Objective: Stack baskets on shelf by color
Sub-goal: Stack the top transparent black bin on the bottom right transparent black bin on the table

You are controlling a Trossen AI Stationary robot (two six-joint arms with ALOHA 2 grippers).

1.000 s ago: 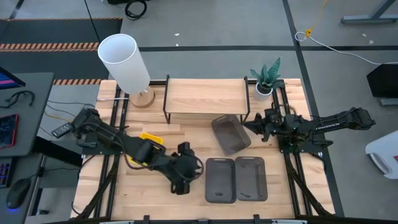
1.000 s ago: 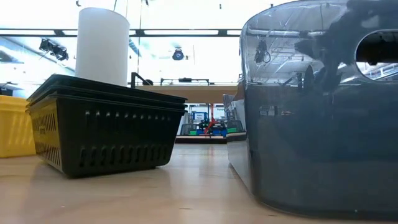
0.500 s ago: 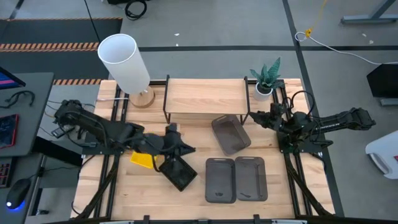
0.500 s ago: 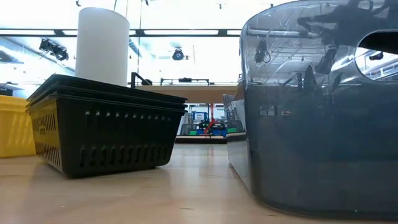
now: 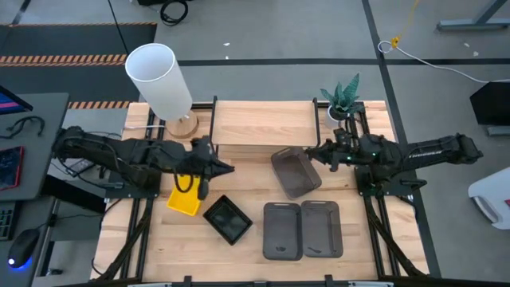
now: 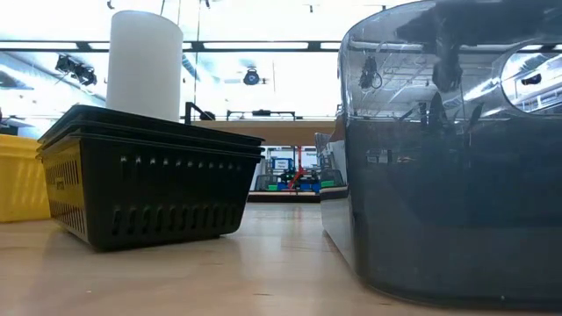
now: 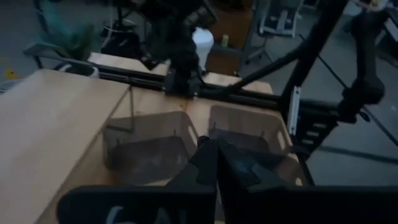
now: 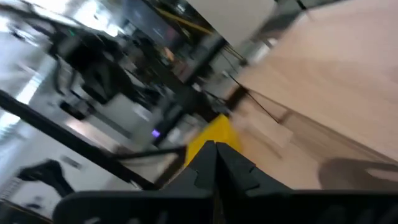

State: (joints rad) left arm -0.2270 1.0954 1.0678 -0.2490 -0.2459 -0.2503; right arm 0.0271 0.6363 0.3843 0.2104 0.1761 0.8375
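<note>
A yellow basket (image 5: 184, 199) and a black slotted basket (image 5: 229, 220) rest on their bases on the table's left half. The low view shows the black basket (image 6: 149, 189) with the yellow basket (image 6: 21, 189) beside it. Two dark grey baskets (image 5: 301, 229) sit side by side near the front edge, and a third grey basket (image 5: 293, 172) lies turned askew in front of the shelf (image 5: 263, 124). My left gripper (image 5: 223, 167) is shut and hangs above the table between the yellow basket and the shelf. My right gripper (image 5: 313, 152) is shut beside the askew basket's far right corner. My right gripper stands at the far right corner (image 5: 307, 155) of the askew grey basket, coming level from the table's right. I cannot tell whether it touches the rim.
A white lamp (image 5: 162, 81) on a wooden foot stands at the far left corner, and a potted plant (image 5: 340, 102) at the far right, beside the shelf. Bare wood lies in front of the yellow and black baskets. Black frame rails run along both table sides.
My left gripper has drawn back from over the black basket toward the far edge and the shelf, leaving that basket uncovered and still on the table. My right gripper has shifted a little toward the table's left, closer to the askew grey basket.
</note>
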